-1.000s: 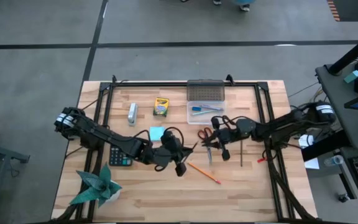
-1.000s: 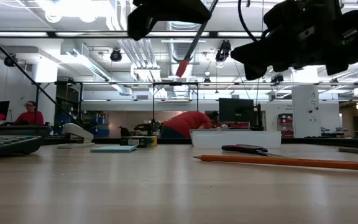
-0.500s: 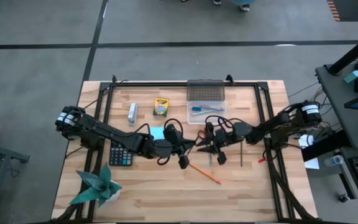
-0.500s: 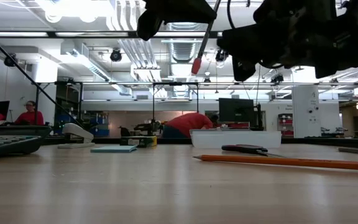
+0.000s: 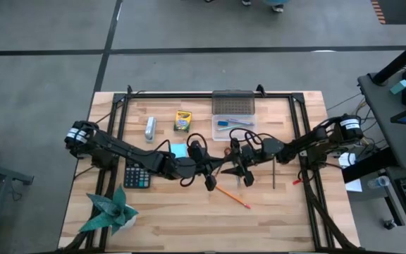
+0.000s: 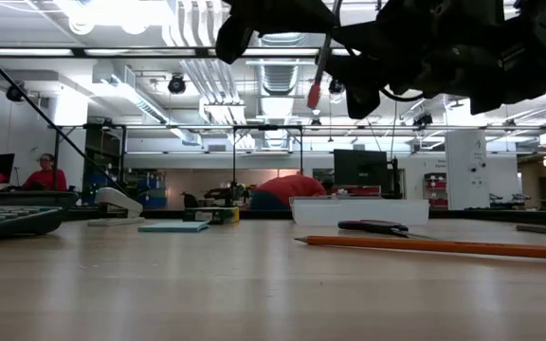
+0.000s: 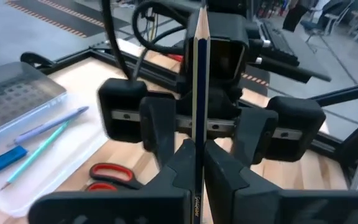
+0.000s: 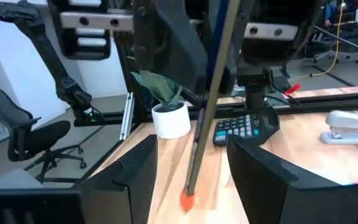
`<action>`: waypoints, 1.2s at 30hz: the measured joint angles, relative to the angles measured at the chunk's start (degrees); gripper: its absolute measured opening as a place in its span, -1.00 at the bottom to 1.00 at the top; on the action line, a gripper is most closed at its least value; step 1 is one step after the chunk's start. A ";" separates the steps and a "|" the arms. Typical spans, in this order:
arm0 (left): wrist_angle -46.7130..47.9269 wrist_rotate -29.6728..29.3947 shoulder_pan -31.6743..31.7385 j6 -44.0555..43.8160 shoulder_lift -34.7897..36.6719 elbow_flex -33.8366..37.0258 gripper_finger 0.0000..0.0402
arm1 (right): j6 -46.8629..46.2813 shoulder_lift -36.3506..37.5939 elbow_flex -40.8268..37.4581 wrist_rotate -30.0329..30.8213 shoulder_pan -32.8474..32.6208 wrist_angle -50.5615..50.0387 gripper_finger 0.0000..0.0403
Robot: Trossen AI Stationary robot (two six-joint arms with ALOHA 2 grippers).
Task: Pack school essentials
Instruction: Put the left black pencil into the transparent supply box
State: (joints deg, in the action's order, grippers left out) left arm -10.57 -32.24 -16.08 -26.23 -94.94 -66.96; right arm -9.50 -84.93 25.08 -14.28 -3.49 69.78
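My left gripper [image 5: 215, 171] is shut on a dark pencil [image 6: 321, 52] with a red eraser end [image 8: 187, 200], held in the air over the table's middle. My right gripper [image 8: 197, 180] faces it, open, one finger on each side of the pencil's eraser end without touching. Below them lie the red-handled scissors [image 5: 232, 151] and an orange pencil [image 5: 231, 195]. A clear tray [image 5: 232, 129] at the far middle holds a pen and a blue eraser. The light-blue note pad [image 5: 177, 150] and the crayon box [image 5: 182, 121] lie to the left. My left gripper pinches the pencil's shaft [image 7: 197, 158] between its two fingers. The pencil runs crosswise to the fingers, with its sharpened tip up. It is lifted clear of the table, slanting, with the red eraser end [image 6: 313, 95] lowest.
A black calculator [image 5: 137, 176] and a green paper plant [image 5: 110, 210] stand at the near left, a stapler [image 5: 150, 128] at the far left. The tray's lid [image 5: 232, 104] lies behind the tray. A thin dark stick [image 5: 273, 175] lies right of the scissors.
My right gripper has moved toward the table's left, up to the pencil, and has opened. My left gripper has carried the pencil toward the table's right, so its eraser end now stands between the right gripper's fingers.
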 joint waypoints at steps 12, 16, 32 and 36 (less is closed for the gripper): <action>-2.47 0.26 0.00 0.65 -1.32 0.02 -1.00 | 0.55 0.04 0.07 0.82 0.01 0.04 -0.67; -2.44 0.40 0.00 1.25 -1.41 0.02 -1.00 | 0.63 0.04 0.04 0.78 -0.01 -0.04 -0.90; 0.28 6.83 0.10 7.69 1.32 0.02 -0.36 | 1.09 0.74 0.03 0.99 0.71 -4.12 -0.91; 2.02 6.87 1.06 16.38 5.04 0.13 -0.30 | 1.42 3.26 0.19 3.73 2.21 -13.20 -0.91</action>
State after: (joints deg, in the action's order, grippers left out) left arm -8.55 -25.36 -15.02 -9.85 -89.90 -66.83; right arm -8.08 -81.67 25.27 -10.55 -1.28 56.58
